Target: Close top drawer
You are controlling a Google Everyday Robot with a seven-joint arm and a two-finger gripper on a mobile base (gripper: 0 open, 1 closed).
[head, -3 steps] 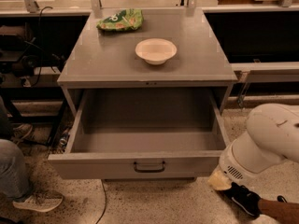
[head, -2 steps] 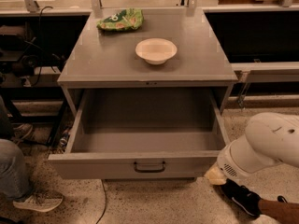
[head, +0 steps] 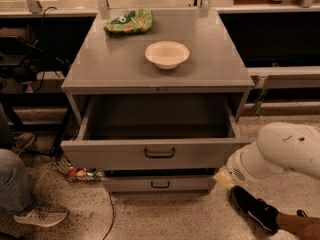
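The grey cabinet [head: 110, 69] stands in the middle of the floor. Its top drawer [head: 110, 154] is pulled far out from the cabinet's front, its inside bare and its small dark handle [head: 159, 153] at the centre. A lower drawer [head: 190, 184] sits shut beneath it. On the cabinet's top rest a white bowl [head: 167, 54] near the middle and a green bag [head: 129, 22] at the back left. The robot's white arm [head: 280, 151] is low at the cabinet's right. Its gripper [head: 223, 178] is just beside the open drawer's lower right corner. Whether it is open or closed cannot be told.
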